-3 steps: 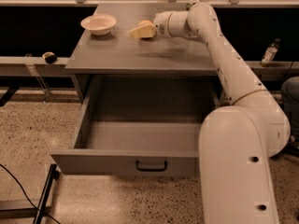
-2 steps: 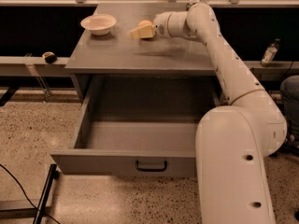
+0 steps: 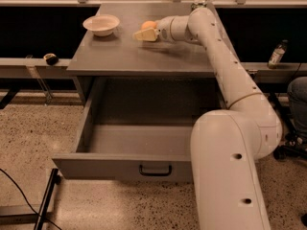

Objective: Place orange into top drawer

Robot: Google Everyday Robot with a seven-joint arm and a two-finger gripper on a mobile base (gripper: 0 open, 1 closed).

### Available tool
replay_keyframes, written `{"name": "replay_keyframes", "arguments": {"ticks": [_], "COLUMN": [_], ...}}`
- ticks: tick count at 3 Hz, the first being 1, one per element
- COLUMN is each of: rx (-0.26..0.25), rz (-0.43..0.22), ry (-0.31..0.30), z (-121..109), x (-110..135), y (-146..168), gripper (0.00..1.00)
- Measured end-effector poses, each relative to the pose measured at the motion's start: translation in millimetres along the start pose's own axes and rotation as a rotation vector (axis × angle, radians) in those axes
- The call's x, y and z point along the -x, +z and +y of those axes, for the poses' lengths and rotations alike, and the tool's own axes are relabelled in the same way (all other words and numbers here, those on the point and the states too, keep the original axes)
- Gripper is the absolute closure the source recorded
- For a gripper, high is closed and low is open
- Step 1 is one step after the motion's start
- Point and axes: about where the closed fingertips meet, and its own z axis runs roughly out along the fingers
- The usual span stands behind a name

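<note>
On the cabinet top (image 3: 144, 56), toward the back & roughly mid-width, the gripper (image 3: 145, 34) lies low over the surface, its pale wedge-shaped tip pointing left. Only its near side shows, so can't tell whether it's spread or closed. The orange (image 3: 148, 25) sits right at that tip, on the far side of it. The top of the fruit shows above the gripper's upper edge; the lower part is hidden behind it. Touching vs. just beside: can't tell. The fruit still rests on the surface.

Left of the gripper, w/ a clear gap between, a pale shallow bowl (image 3: 101, 24) stands upright near the back-left corner of the top.

The arm (image 3: 225, 66) runs from the gripper to the right, then bends down past the cabinet's right side to its bulky white lower section in the foreground, which covers the drawer's right end.

Below the top, the top drawer (image 3: 110, 166) is pulled well out toward the camera. Grey inside, w/ a dark handle (image 3: 155, 169) at the centre of the front panel. The orange is up at cabinet-top level, above & behind the open drawer.

Further out: a bottle (image 3: 277, 54) on the right ledge, a small dark object (image 3: 50, 59) on the left ledge, and a black cable (image 3: 19, 195) on the speckled floor, bottom left.
</note>
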Motion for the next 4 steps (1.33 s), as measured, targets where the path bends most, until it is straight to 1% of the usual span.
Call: {"name": "replay_keyframes", "arguments": {"ticks": [1, 2, 3, 4], "rx": [0.005, 0.041, 0.203, 0.344], "rz": [-0.027, -0.081, -0.211, -0.231], "ry": [0.010, 0.019, -0.106, -0.187], "z": [-2.9, 1.1, 42.2, 76.4], "x": [-1.2, 7.2, 66.0, 68.8], "y": [6.6, 4.5, -38.4, -75.8], "gripper": [0.49, 0.72, 1.00, 1.00]}}
